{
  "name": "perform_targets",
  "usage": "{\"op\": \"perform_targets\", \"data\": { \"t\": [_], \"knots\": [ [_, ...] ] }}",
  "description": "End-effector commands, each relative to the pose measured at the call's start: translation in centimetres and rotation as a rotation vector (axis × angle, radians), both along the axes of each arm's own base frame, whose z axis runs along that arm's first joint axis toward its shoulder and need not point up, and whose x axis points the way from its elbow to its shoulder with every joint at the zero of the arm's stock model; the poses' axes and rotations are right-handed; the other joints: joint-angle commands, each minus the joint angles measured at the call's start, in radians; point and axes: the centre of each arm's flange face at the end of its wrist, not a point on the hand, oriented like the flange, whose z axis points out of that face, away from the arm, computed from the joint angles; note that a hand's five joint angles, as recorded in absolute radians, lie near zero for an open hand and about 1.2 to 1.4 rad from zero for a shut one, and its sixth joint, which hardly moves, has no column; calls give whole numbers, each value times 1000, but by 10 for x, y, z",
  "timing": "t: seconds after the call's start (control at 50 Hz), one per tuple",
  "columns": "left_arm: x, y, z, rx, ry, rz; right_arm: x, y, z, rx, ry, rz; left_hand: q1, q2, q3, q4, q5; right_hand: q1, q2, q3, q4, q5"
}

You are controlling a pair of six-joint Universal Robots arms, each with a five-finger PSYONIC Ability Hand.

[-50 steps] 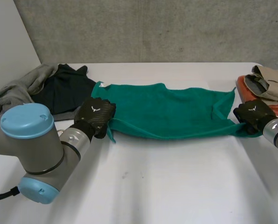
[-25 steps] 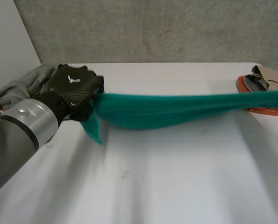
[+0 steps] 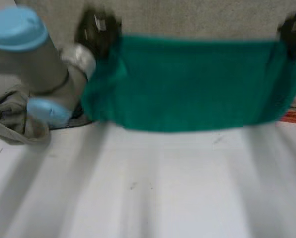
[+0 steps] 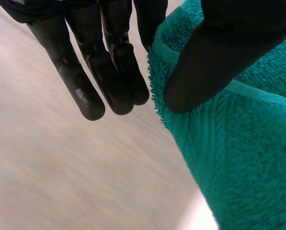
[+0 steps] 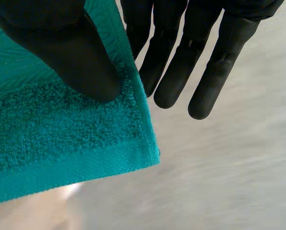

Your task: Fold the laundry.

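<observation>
Towel spread: the green towel (image 3: 187, 82) is hanging as a broad sheet across the upper half of the head view, with its lower hem lying over the far part of the white worktop (image 3: 163, 188). Whether the hem is touching the surface cannot be told.

The left hand (image 3: 98, 27) is holding the towel's upper left corner, and the right hand (image 3: 293, 30) is holding its upper right corner at the frame's right edge. In the left wrist view the thumb (image 4: 229, 52) is pressing the corner hem against a finger partly hidden behind the cloth. The other fingers (image 4: 109, 72) are reaching out straight just beside the fringe. In the right wrist view the thumb (image 5: 66, 48) is pinning the cloth near its hemmed corner. The remaining fingers (image 5: 176, 62) are extending straight just past the towel's side edge.

Surroundings: the left arm (image 3: 43, 64) is crossing the upper left of the frame. It is standing in front of a heap of grey clothing (image 3: 11, 119) at the worktop's left edge. At the right edge an orange cloth (image 3: 294, 117) is showing just below the towel's lower right corner. A grey wall (image 3: 187, 17) is rising behind the towel's top edge.

Open room: a wide band of bare worktop is running below the hem, from the left edge to the right edge of the lower frame.
</observation>
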Motion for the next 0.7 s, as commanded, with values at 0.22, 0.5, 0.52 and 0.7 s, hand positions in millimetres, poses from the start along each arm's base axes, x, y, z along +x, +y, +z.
{"op": "perform_targets", "data": {
  "t": [0.22, 0.5, 0.52, 0.7],
  "knots": [
    [24, 16, 2, -78, 48, 21, 6, 30, 1, -159, -200, 63, 226, 196, 201, 194, 220, 260, 214, 201, 197, 225],
    [57, 107, -158, 416, -201, -99, 1, 123, -148, 501, -121, 125, 226, 196, 201, 194, 220, 260, 214, 201, 197, 225],
    [58, 111, -164, 438, -210, -107, 1, 125, -150, 510, -122, 126, 226, 196, 201, 194, 220, 260, 214, 201, 197, 225],
    [73, 104, -168, 464, -203, -56, -3, 123, -162, 546, -126, 116, -363, -392, -388, -394, -369, 260, 214, 201, 197, 225]
  ]
}}
